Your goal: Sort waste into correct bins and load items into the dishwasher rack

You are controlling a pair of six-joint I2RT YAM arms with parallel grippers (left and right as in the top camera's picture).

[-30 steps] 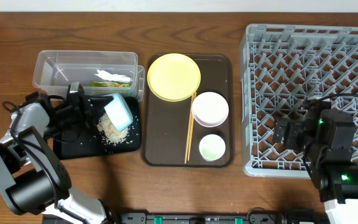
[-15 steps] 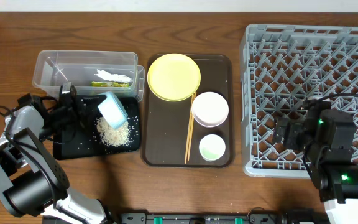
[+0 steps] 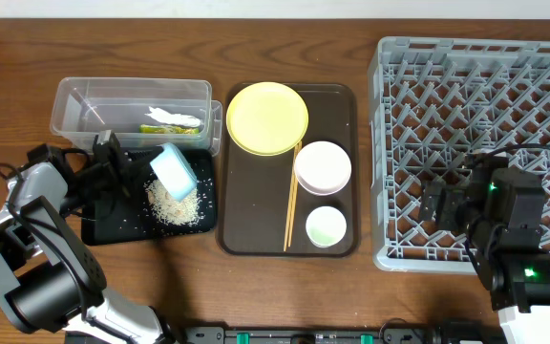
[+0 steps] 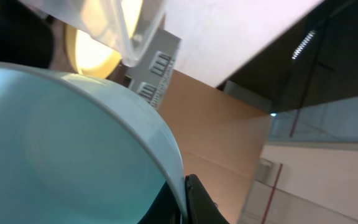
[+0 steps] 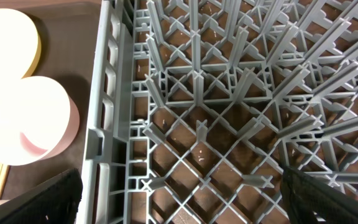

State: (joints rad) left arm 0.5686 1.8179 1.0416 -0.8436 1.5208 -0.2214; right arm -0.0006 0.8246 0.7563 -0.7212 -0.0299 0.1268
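My left gripper (image 3: 151,165) is shut on the rim of the light blue bowl (image 3: 174,170) and holds it tilted on its side over the black tray (image 3: 113,218). The bowl fills the lower left of the left wrist view (image 4: 61,149), its rim pinched between the jaws (image 4: 185,200). A rice heap (image 3: 173,204) lies on the tray under the bowl. The clear tub (image 3: 84,103) holds the yellow-green wrapper (image 3: 156,128) and the white paper scrap (image 3: 172,117). My right gripper (image 5: 182,202) is open and empty above the grey dishwasher rack (image 3: 504,105), near its front left corner (image 5: 114,124).
The dark brown serving tray (image 3: 337,105) carries the yellow plate (image 3: 267,117), pinkish-white bowl (image 3: 323,166), pale green cup (image 3: 326,226) and chopsticks (image 3: 292,196). The bowl (image 5: 27,127) and plate (image 5: 5,37) also show in the right wrist view, left of the rack wall.
My left arm has moved slightly to the left with the blue bowl, and more rice now shows under it. The right arm has not moved.
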